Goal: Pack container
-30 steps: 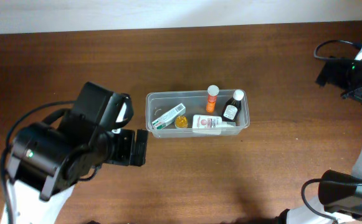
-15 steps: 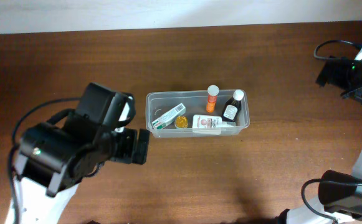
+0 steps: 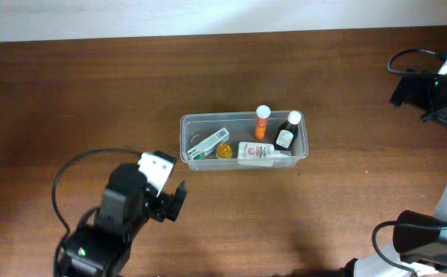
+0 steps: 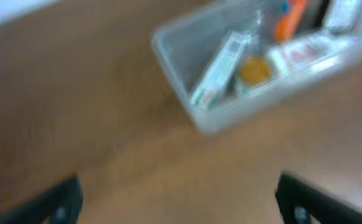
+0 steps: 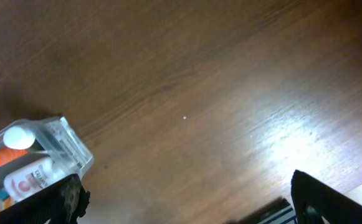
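Observation:
The clear container (image 3: 183, 138) stands mid-table. In it lie a green-and-white box (image 3: 208, 144), a small yellow item (image 3: 223, 151), an orange bottle with a white cap (image 3: 262, 121), a dark bottle with a white cap (image 3: 287, 131) and a white bottle on its side (image 3: 256, 153). My left gripper (image 3: 175, 201) is open and empty, in front of and left of the container. In the blurred left wrist view the container (image 4: 168, 56) lies ahead of the open fingers (image 4: 181, 202). My right gripper (image 5: 187, 202) is open and empty, far right of the container's corner (image 5: 65, 143).
The right arm and its cable (image 3: 408, 58) sit at the far right edge, with its base (image 3: 423, 238) at the front right. A pale wall runs along the table's back edge (image 3: 208, 35). A striped object (image 5: 268, 214) shows under the right gripper.
My left arm has come down and turned near the container's left end. The container, its contents and the right arm have not moved.

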You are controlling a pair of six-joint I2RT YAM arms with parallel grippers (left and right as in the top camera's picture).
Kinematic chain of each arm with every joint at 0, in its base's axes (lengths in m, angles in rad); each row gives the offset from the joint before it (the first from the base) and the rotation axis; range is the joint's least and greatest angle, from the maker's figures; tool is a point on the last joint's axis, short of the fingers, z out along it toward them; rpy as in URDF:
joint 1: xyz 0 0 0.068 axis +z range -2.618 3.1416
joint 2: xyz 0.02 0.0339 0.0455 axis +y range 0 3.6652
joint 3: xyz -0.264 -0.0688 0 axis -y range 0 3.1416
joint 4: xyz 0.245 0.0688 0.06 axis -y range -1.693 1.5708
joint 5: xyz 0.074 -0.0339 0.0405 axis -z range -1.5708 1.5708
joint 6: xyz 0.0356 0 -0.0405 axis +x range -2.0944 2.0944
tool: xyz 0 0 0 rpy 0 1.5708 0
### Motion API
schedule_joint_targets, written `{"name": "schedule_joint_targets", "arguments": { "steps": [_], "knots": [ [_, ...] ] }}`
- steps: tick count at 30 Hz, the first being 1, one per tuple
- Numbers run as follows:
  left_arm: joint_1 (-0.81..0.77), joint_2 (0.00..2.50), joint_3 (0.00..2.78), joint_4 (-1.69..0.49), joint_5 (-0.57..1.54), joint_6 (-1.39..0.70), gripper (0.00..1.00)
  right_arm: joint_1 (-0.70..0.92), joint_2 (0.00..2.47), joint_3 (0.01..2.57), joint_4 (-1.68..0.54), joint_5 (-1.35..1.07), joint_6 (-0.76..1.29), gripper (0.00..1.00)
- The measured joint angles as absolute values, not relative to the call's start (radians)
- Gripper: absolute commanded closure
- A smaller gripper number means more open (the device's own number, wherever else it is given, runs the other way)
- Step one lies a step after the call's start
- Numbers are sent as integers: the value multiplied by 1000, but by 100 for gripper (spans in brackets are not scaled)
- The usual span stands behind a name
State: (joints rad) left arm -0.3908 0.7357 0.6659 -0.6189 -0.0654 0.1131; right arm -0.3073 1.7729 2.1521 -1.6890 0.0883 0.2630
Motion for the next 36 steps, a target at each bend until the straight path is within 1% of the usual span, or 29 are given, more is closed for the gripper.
{"name": "schedule_joint_targets", "arguments": {
  "steps": [4,9,20,29,36],
  "knots": [
    [-322,587,456,-379,-65,128,1,-307,1773,2152,-1689,88,262,2],
    [-234,406,305,-250,-49,135,1,-307,1773,2152,-1688,88,263,2],
    [-133,204,176,-220,-34,139,1,-307,1773,2152,-1688,88,262,2],
    [-89,38,95,-220,-29,139,0,-307,1773,2152,-1688,88,263,2],
    [-25,16,84,-212,-8,139,1,-307,1773,2152,-1688,88,262,2]
  ]
}}
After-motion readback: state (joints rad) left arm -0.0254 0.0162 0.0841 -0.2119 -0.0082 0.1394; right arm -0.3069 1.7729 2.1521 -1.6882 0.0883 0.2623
